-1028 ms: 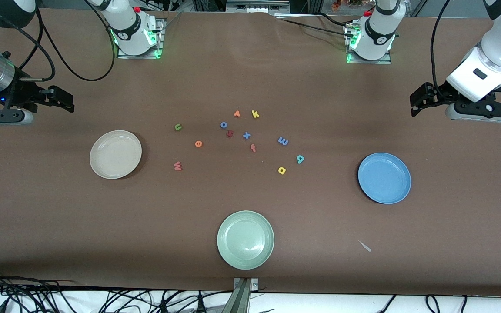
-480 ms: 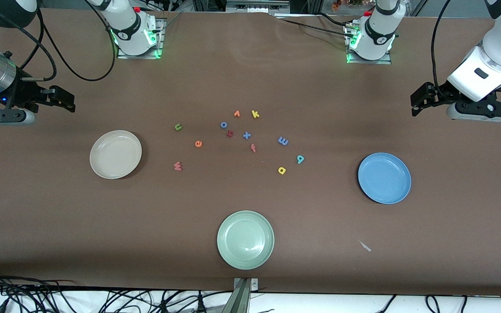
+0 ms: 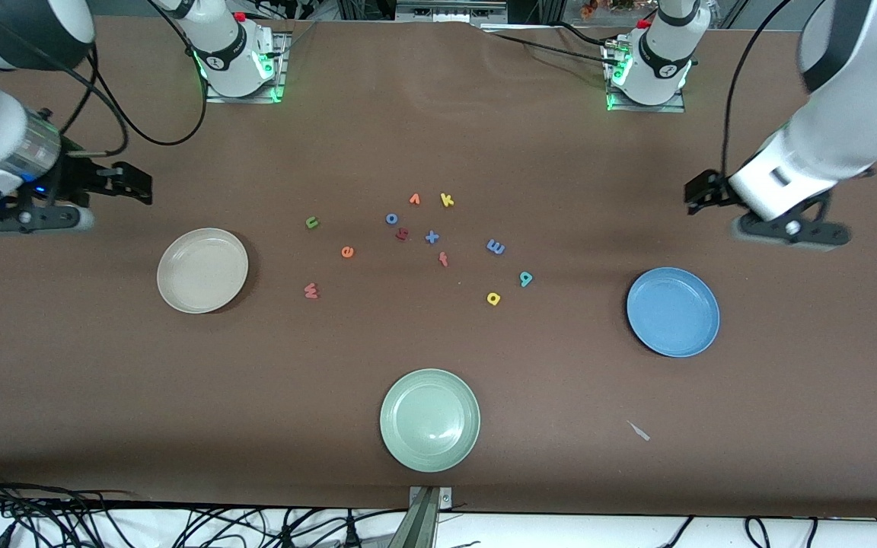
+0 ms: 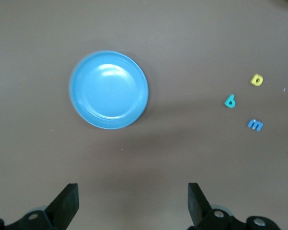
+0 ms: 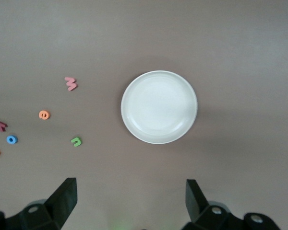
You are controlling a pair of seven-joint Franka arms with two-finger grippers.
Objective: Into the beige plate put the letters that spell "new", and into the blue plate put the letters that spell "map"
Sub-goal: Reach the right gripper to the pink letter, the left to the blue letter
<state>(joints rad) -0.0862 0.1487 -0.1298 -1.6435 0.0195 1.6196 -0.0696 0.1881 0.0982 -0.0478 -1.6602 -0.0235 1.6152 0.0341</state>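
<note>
At the right arm's end of the table the right gripper [image 3: 138,183] hangs over bare cloth, its fingers spread wide with nothing between them; the right wrist view shows that gap plainly, along with the beige plate [image 5: 159,107] lying empty. The front view adds what that camera misses: the beige plate [image 3: 202,270] sits well apart from the loose letters at the table's middle. There the green n [image 3: 312,222], orange e [image 3: 347,252] and pinkish-red w [image 3: 310,290] lie toward that plate, all on the cloth. Next come the blue o [image 3: 391,218], a dark red letter [image 3: 402,234], the orange v [image 3: 414,199], a blue x [image 3: 432,237], the yellow k [image 3: 447,200] and a red f [image 3: 443,259], clustered between the two sets. The pale green plate [image 3: 429,419] lies nearest the front camera. The blue m [image 3: 495,246], teal p [image 3: 526,278] and yellow a [image 3: 493,298] sit toward the blue plate [image 3: 672,311], also empty. The left gripper [image 3: 701,190], fingers apart and empty, hangs near that plate. Since a second ago both arms have swung inward toward the letters; nothing on the table has moved.
</note>
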